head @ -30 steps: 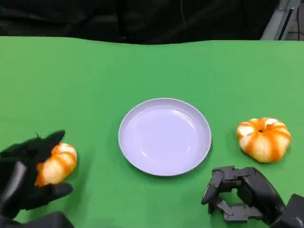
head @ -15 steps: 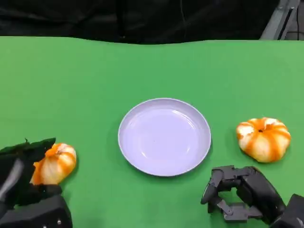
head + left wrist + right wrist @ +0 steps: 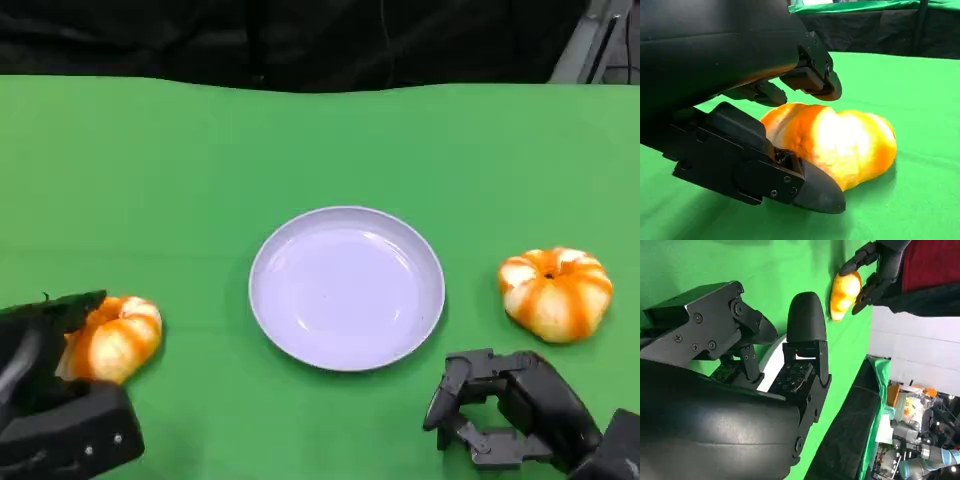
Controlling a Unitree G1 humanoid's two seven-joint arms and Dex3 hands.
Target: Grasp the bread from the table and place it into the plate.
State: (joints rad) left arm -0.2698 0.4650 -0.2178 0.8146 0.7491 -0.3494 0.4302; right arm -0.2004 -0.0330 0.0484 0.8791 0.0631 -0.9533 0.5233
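I see my left hand (image 3: 45, 385) with fingers open around the bread (image 3: 112, 338) left of the plate (image 3: 346, 287), my empty right hand (image 3: 505, 408) curled near its edge.

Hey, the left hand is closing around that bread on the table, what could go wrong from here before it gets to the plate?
1. The left hand has fingers on the far and near sides of the bread, which looks soft and rounded; it might squash or slip out when lifted.
2. The plate is shallow with a low rim; a low carry could knock it aside.
3. A second bread sits beyond the plate near the right hand, so an overshoot could bump it.
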